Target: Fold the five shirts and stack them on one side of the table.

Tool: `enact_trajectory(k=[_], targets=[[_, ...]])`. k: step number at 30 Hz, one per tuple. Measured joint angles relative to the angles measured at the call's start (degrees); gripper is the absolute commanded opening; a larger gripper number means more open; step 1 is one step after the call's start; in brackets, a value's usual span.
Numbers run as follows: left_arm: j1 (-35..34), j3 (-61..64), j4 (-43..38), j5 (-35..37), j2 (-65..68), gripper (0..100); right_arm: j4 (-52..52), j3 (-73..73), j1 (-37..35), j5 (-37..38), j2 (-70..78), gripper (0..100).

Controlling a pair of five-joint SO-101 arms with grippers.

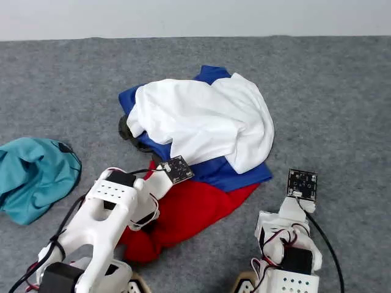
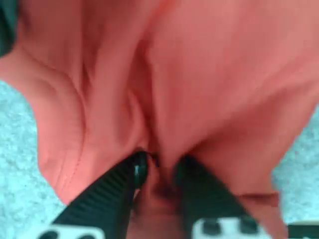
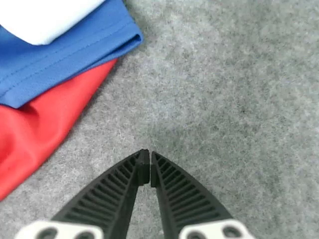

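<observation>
Grey felt cover [image 1: 342,91] under everything; pale wall [image 1: 183,18] along far edge.

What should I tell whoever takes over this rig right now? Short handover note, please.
Left gripper: shut on the red shirt at the pile's near edge.
Right gripper: shut, empty, over the grey table.
White shirt on blue shirt on red, crumpled mid-table; a dark garment peeks out beneath; teal shirt lies apart.
Done: nothing folded.
To do: fold all, stack.
</observation>
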Motion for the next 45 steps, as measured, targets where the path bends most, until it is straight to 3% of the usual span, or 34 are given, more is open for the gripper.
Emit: enact_trajectory(k=[7,17,25,32,35,41,45], targets=[[-4.66,-7.47,4.40,0.00,-0.18,0,0.00,0.00,0.00,0.00,0.00,0.9],[-31.56,-33.76,6.86,5.63,-0.18,0,0.00,0.00,0.00,0.00,0.00,0.9],[-50.20,-47.12,-0.26,9.93,-0.18,0,0.00,0.00,0.00,0.00,0.00,0.9],[-64.00,-49.23,-10.55,18.29,-0.18,1,0.00,0.00,0.00,0.00,0.00,0.9],[-65.85,-48.53,-11.96,18.55,-0.18,4,0.00,0.00,0.00,0.00,0.00,0.9],[-65.23,-46.33,-11.96,11.96,-0.18,25,0.00,0.00,0.00,0.00,0.00,0.9],[-63.30,-46.33,-10.90,10.81,-0.35,27,0.00,0.00,0.00,0.00,0.00,0.9]])
